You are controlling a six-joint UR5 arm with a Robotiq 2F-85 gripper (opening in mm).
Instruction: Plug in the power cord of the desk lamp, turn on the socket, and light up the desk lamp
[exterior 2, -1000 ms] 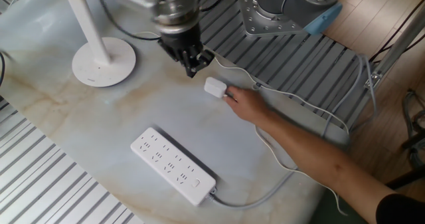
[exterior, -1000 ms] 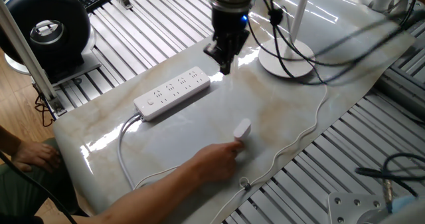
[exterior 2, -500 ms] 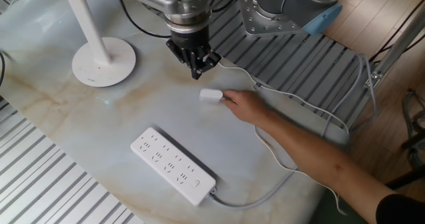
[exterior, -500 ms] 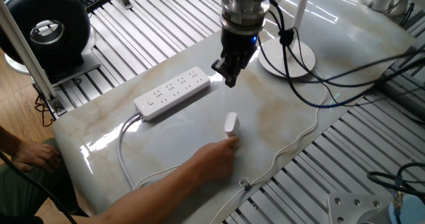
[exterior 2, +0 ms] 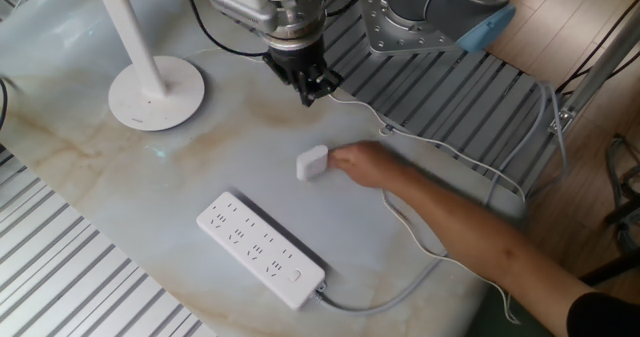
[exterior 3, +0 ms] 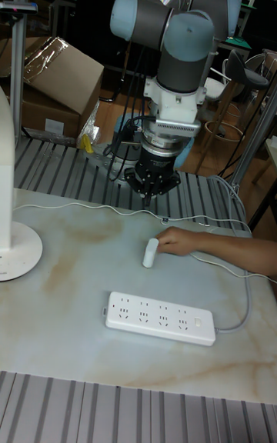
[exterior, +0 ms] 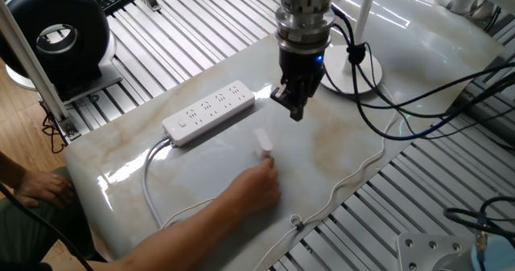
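In one fixed view, the gripper (exterior: 294, 108) hangs above the pale marbled counter (exterior: 338, 154), its dark fingers close together at the tip and holding nothing. Just below and to the left of it stands the small boxy white plug (exterior: 263, 141) of the power cord (exterior: 354, 174), upright on the counter, with a person's hand (exterior: 256, 187) touching it from below. The thin white cord runs along the counter's right edge. The socket (exterior: 209, 112), a long white strip with rows of outlet holes, lies left of the gripper and well apart from the plug, its thicker cable (exterior: 150, 182) curving away toward the counter's corner. The desk lamp (exterior: 360, 70) shows only part of its round base and thin pole behind black robot cables. A black round fan (exterior: 55, 36) sits off the counter at upper left.

In the other fixed view, the gripper (exterior 2: 312, 89) points down over the counter (exterior 2: 120, 187), fingertips nearly meeting and empty. The plug (exterior 2: 312, 163) stands between the gripper and the socket (exterior 2: 261, 249), held at its side by the hand (exterior 2: 362, 165). The desk lamp (exterior 2: 155, 92) has a flat white disc base and slanted white pole, standing to the left of the gripper.

In the tall fixed view, the gripper (exterior 3: 151, 189) hangs over the counter's (exterior 3: 77, 258) far edge, narrow and empty. The plug (exterior 3: 149, 252) stands just above the socket (exterior 3: 160, 318) without touching it, the hand (exterior 3: 181, 241) at its right side. The power cord (exterior 3: 85, 208) trails along the far edge. The desk lamp (exterior 3: 15, 247) shows at the left border.
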